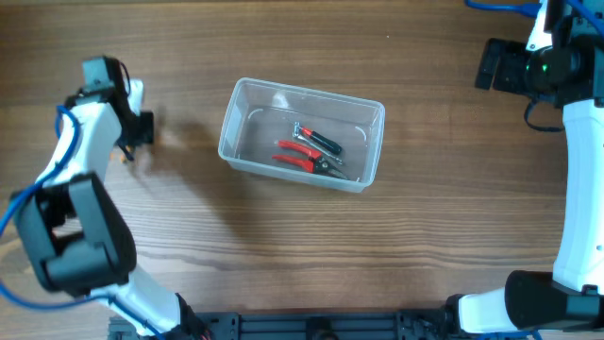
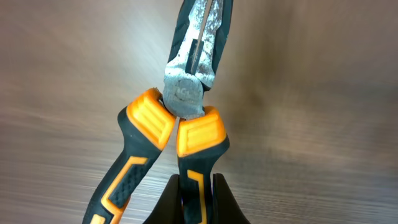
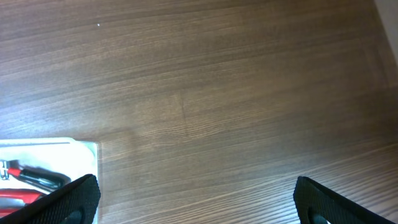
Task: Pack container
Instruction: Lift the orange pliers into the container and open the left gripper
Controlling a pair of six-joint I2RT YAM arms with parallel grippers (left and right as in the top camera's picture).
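A brown wood-grain table (image 1: 311,246) fills every view under soft, even light.

The wooden table (image 1: 311,255) has a warm brown surface with fine streaky grain running across it. A black rail (image 1: 321,328) lies along its near edge.

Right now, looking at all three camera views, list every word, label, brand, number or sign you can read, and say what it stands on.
None can be read in any view.
The orange-and-black pliers in the left gripper: faint marks on the pivot, too blurred to read.
The container: no label shows.
The red-handled pliers and black-handled tool inside it: too small to tell.
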